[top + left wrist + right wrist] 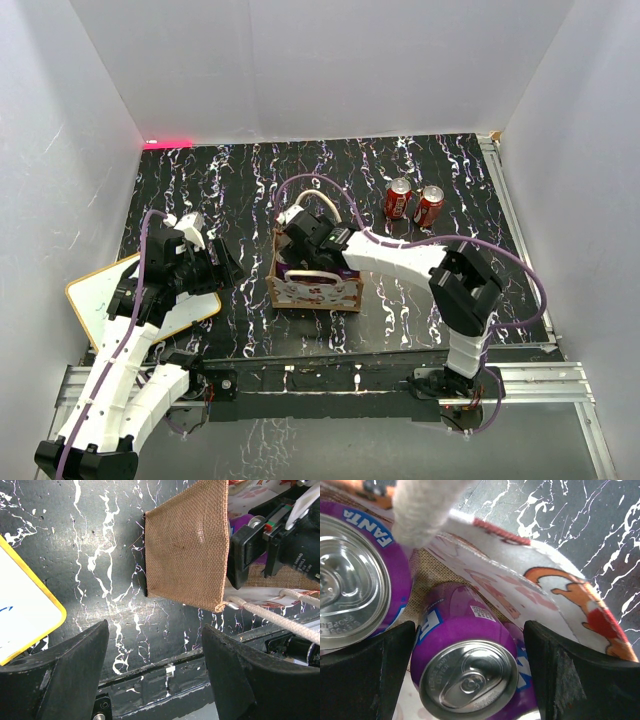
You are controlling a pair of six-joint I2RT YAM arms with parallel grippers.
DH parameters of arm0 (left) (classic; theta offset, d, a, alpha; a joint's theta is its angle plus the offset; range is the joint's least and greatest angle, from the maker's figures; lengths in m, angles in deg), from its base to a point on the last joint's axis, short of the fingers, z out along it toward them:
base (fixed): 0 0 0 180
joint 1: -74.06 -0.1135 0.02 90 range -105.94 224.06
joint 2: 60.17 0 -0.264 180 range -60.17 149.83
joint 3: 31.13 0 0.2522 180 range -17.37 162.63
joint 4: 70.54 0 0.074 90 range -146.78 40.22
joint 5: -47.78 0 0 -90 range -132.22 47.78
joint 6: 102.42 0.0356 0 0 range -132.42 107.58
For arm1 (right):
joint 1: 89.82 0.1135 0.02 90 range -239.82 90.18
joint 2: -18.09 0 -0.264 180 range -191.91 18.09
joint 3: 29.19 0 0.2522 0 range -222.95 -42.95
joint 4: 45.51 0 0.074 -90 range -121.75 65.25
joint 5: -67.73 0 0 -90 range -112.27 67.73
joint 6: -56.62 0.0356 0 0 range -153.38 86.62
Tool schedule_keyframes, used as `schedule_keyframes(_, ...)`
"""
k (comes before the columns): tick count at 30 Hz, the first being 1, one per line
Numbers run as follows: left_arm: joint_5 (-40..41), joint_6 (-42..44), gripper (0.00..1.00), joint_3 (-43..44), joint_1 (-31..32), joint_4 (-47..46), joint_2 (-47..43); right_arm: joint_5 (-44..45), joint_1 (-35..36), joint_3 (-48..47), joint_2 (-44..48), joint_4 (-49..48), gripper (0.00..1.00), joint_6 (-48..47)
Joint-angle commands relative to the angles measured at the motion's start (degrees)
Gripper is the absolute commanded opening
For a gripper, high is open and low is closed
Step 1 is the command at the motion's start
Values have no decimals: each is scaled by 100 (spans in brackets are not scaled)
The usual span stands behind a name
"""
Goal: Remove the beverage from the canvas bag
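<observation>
A purple Fanta soda can (470,680) stands upright inside the tan burlap canvas bag (313,290), low in the centre of the right wrist view. A second purple Fanta can (350,580) is just beside it at the left edge. The right gripper (470,652) hangs over the bag's mouth, its jaws apart on either side of the lower can; whether they touch its sides is hard to tell. The bag sits at the centre of the top view on the black white-veined desk (250,180). In the left wrist view a cream rope handle (270,615) trails from the bag's lower right corner. Left of the bag, the left gripper (154,630) hovers with jaws wide apart and nothing between them. A white board with a yellow rim (100,295) lies at the left edge of the top view. Two red soda cans (398,198) stand at upper right, well apart from the bag.
</observation>
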Motion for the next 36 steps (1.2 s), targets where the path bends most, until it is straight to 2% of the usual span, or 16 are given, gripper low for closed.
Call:
schedule_keyframes(1,-19,43,72,11,-14,-9,12,164,11,-236,-196,-46,92,5)
schedule_keyframes(7,-19,43,72,10,-9,-14,4,254,44,-352,-271,108,85,-37)
schedule_keyframes(15,-27,43,72,12,-9,-13,-1,499,214,-775,-87,314,66,-103)
schedule_keyframes(21,-18,43,72,10,-7,1,-5,635,273,-957,285,227,46,-154)
schedule_keyframes(27,-19,38,72,14,-13,-8,-5,742,268,-768,810,90,38,-72)
schedule_keyframes(36,-23,43,72,18,-11,-5,-1,653,270,-144,1355,-235,32,274)
